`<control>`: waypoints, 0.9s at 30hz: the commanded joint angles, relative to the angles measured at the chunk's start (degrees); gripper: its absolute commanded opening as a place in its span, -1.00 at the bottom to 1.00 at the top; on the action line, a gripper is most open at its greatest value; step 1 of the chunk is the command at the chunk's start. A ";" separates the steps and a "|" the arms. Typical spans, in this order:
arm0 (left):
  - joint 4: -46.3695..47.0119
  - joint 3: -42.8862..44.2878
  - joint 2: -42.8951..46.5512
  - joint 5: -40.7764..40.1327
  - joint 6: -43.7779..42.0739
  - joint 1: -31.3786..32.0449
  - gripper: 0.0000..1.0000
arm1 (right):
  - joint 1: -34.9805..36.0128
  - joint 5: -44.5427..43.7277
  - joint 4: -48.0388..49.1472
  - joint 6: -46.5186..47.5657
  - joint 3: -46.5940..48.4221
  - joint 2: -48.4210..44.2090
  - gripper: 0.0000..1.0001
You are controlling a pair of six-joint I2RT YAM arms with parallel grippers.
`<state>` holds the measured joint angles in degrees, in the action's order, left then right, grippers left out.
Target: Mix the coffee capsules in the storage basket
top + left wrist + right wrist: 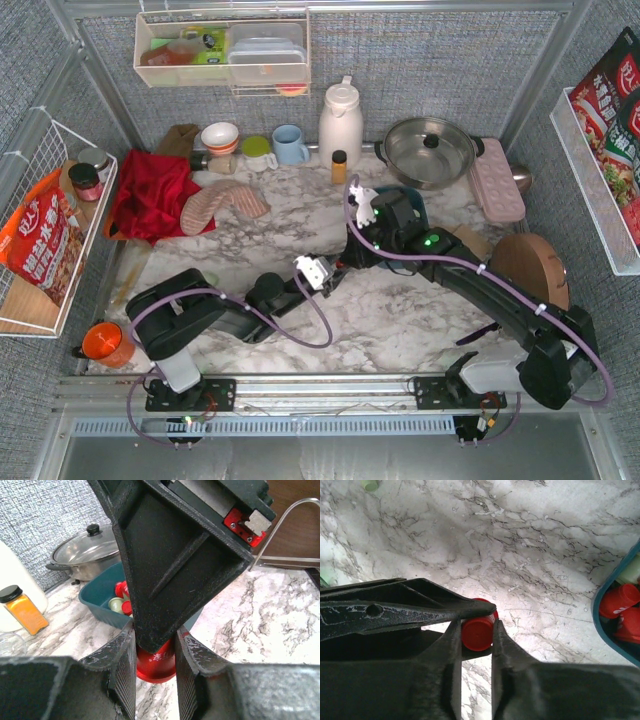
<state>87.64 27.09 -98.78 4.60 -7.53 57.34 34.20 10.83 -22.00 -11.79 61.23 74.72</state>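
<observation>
Left gripper (155, 652) and right gripper (476, 630) both pinch one bright red tapered capsule (478, 635), left of the part-filled dark teal plastic basket (100, 602). Pale green pods (370, 484) lie loose, left to gather.

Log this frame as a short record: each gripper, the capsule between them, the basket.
left gripper: jaws closed on red capsule
right gripper: jaws pinching the same capsule, crosswise to the left jaws
capsule location: in the air above the marble table, outside the storage basket
basket contents: red and pale green capsules
stray: pale green capsule on the table
</observation>
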 commanded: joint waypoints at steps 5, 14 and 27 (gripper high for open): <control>7.46 -0.82 1.84 -2.67 -0.07 0.23 0.07 | -0.01 -3.57 -0.26 -2.44 0.55 -0.82 -1.00; 7.96 -4.82 4.58 -4.70 -0.02 0.23 0.98 | -0.18 -12.41 -0.12 -1.92 1.11 -2.02 -1.00; -9.65 -10.47 20.46 -42.12 9.00 0.15 0.98 | -5.66 -46.87 14.98 1.24 -3.72 4.57 -1.00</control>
<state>89.34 16.10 -84.33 -22.02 -4.12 57.56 30.68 -24.93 -14.24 -10.39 58.11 77.03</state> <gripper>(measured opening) 0.992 0.293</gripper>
